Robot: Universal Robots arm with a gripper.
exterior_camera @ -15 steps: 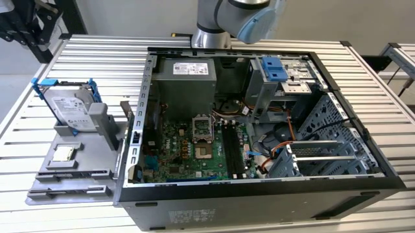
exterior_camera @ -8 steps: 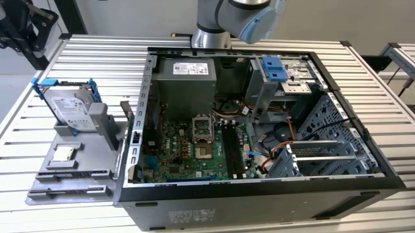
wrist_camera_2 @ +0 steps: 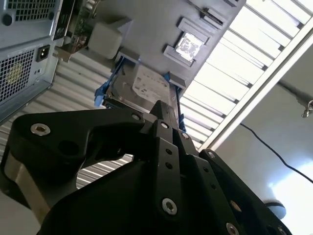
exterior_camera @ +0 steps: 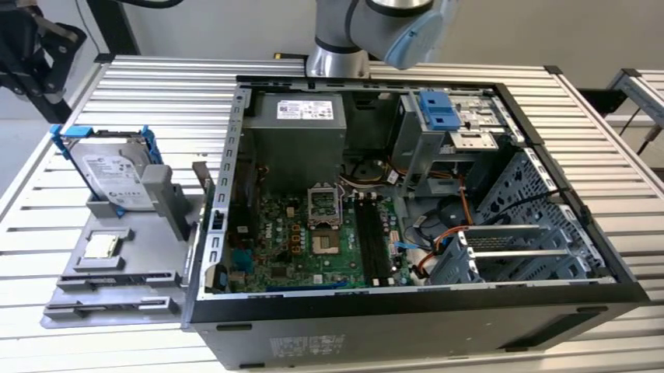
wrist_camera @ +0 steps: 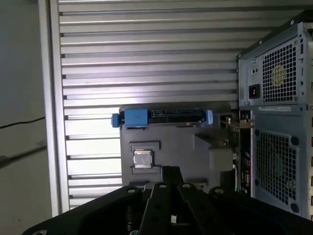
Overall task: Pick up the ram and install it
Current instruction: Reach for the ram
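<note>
The ram [exterior_camera: 204, 194] is a thin board standing on edge at the grey tray's [exterior_camera: 124, 280] front, in the long, low holders. In the first wrist view an expansion card is seen edge-on between tray and case. Inside the case, the long black memory slots [exterior_camera: 371, 237] lie on the green motherboard [exterior_camera: 285, 249]. My gripper [wrist_camera: 171, 171] hangs high above the tray; its black fingers meet in one narrow tip with nothing between them. That tip [wrist_camera_2: 162, 108] points down at the hard drive.
A hard drive in a blue bracket [exterior_camera: 104, 167] stands upright on the tray, and a small processor chip [exterior_camera: 104, 247] lies beside it. The arm's base [exterior_camera: 363, 31] stands behind the case. Everything rests on a slatted metal table [exterior_camera: 155, 93].
</note>
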